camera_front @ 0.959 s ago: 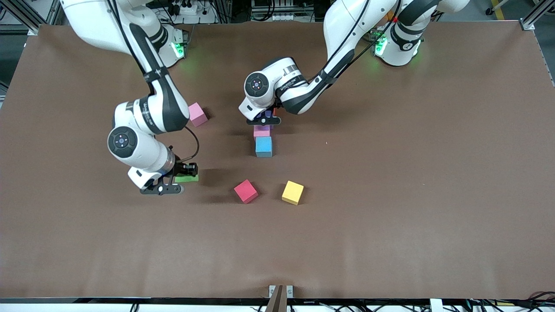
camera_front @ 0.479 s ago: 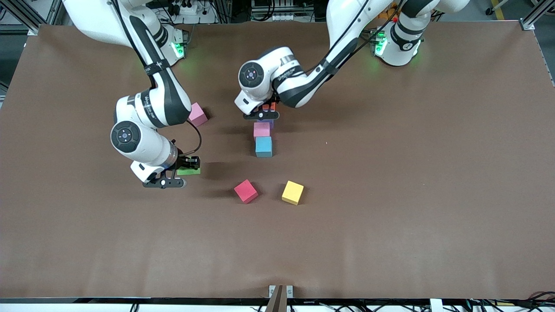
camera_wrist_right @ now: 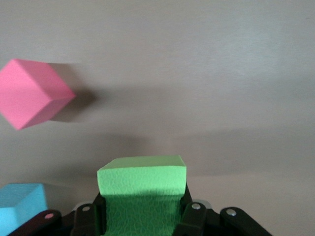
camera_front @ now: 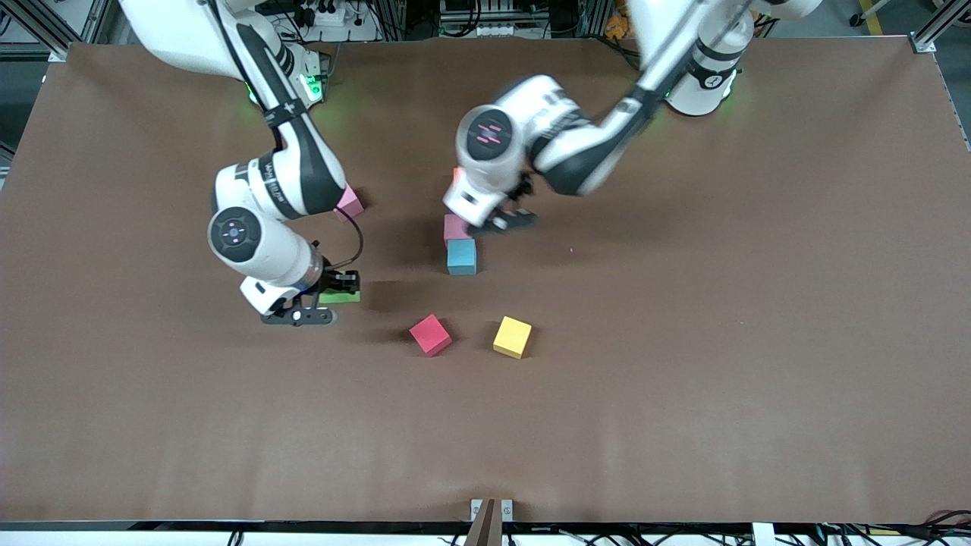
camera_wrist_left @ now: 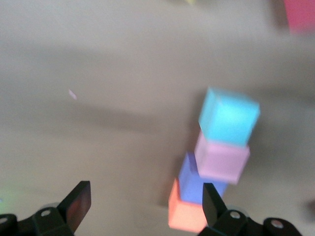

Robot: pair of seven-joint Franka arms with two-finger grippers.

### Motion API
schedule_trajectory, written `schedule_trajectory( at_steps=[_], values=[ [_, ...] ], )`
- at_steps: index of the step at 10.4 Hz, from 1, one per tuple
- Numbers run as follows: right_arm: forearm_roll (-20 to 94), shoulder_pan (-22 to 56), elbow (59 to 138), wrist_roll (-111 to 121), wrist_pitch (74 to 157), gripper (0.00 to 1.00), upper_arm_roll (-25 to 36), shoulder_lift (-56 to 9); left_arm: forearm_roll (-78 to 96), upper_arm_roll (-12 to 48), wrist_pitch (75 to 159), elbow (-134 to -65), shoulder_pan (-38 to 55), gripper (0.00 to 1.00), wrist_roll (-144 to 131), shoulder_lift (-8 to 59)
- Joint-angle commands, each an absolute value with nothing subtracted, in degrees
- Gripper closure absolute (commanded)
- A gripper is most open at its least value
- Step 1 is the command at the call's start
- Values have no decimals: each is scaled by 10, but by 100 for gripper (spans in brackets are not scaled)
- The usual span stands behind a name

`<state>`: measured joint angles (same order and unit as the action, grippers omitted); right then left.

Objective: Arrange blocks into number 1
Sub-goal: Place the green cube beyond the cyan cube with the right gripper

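Observation:
Four blocks lie in a line on the table: orange (camera_wrist_left: pixel 183 215), purple (camera_wrist_left: pixel 193 181), pink (camera_wrist_left: pixel 221 160) and light blue (camera_wrist_left: pixel 229 117). In the front view I see orange (camera_front: pixel 456 175), pink (camera_front: pixel 454 225) and light blue (camera_front: pixel 461 256); the left arm hides purple. My left gripper (camera_front: pixel 507 221) hangs open and empty beside the line, one finger (camera_wrist_left: pixel 212 204) next to the orange block. My right gripper (camera_front: pixel 322 297) is shut on the green block (camera_front: pixel 340 296), also seen in the right wrist view (camera_wrist_right: pixel 142 181), well above the table.
The red block (camera_front: pixel 430 334) and yellow block (camera_front: pixel 512 337) lie nearer the front camera than the line. A second pink block (camera_front: pixel 350 202) sits partly hidden by the right arm. The red block (camera_wrist_right: pixel 32 93) and light blue block (camera_wrist_right: pixel 19 204) show ahead of the right gripper.
The left gripper has lifted off the line of blocks and swung toward the left arm's end. The right gripper has carried the green block a little toward the line.

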<state>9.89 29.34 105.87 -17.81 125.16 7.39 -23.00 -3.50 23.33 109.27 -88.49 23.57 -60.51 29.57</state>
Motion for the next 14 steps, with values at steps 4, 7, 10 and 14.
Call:
schedule_trajectory(
  at_steps=[4, 7, 10, 14],
  values=[
    [91, 392, 916, -223, 1244, 56, 76, -333, -95, 240, 1057, -872, 82, 0, -535, 236],
    [94, 427, 847, -224, 1248, 55, 90, -382, -99, 243, 1027, -837, 15, 0, -464, 236],
    [95, 447, 843, -227, 1251, 55, 90, -393, -99, 241, 1027, -828, -10, 0, -438, 235],
    [93, 489, 843, -252, 1259, 55, 114, -422, -99, 245, 1026, -825, -35, 0, -403, 234]
  ],
)
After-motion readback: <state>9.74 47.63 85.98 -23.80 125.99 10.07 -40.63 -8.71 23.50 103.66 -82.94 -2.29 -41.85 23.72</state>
